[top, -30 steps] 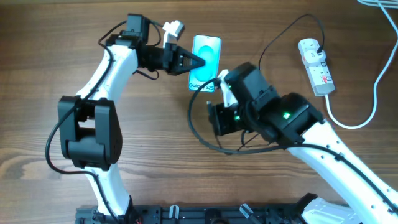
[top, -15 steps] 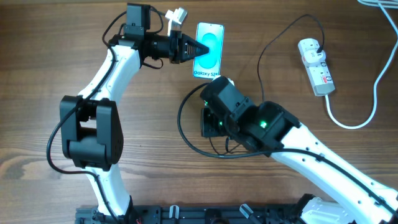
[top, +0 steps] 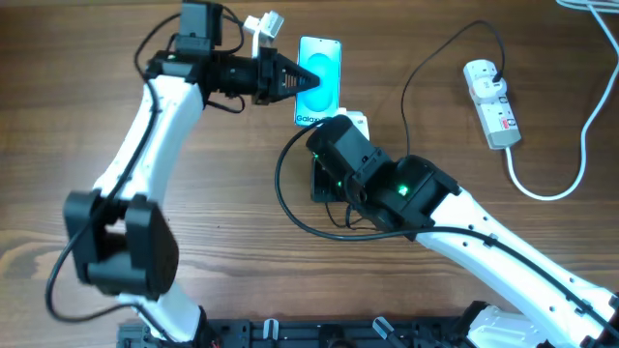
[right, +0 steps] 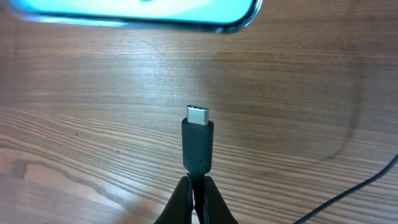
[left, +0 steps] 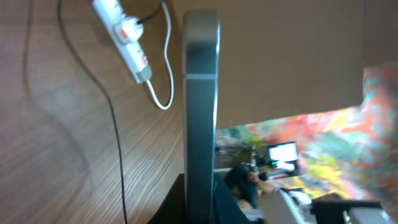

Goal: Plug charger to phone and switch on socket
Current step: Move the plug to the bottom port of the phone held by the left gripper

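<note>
My left gripper (top: pixel 302 81) is shut on the phone (top: pixel 319 81), cyan screen up, held above the table at the back centre. In the left wrist view the phone (left: pixel 200 106) shows edge-on between the fingers (left: pixel 200 208). My right gripper (right: pixel 196 193) is shut on the charger, its black plug (right: pixel 198 142) pointing at the phone's lower edge (right: pixel 137 14) with a gap between them. In the overhead view the right gripper (top: pixel 325 145) sits just below the phone and the black cable (top: pixel 290 208) loops under the arm. The white socket (top: pixel 491 102) lies at the right.
The socket's thick white cord (top: pixel 571 174) curves off to the right edge. The black cable (top: pixel 426 58) runs from the socket across the back of the wooden table. The socket also shows in the left wrist view (left: pixel 124 37).
The right gripper with the plug has moved slightly towards the phone's lower edge. The left arm has shifted slightly, still holding the phone.
</note>
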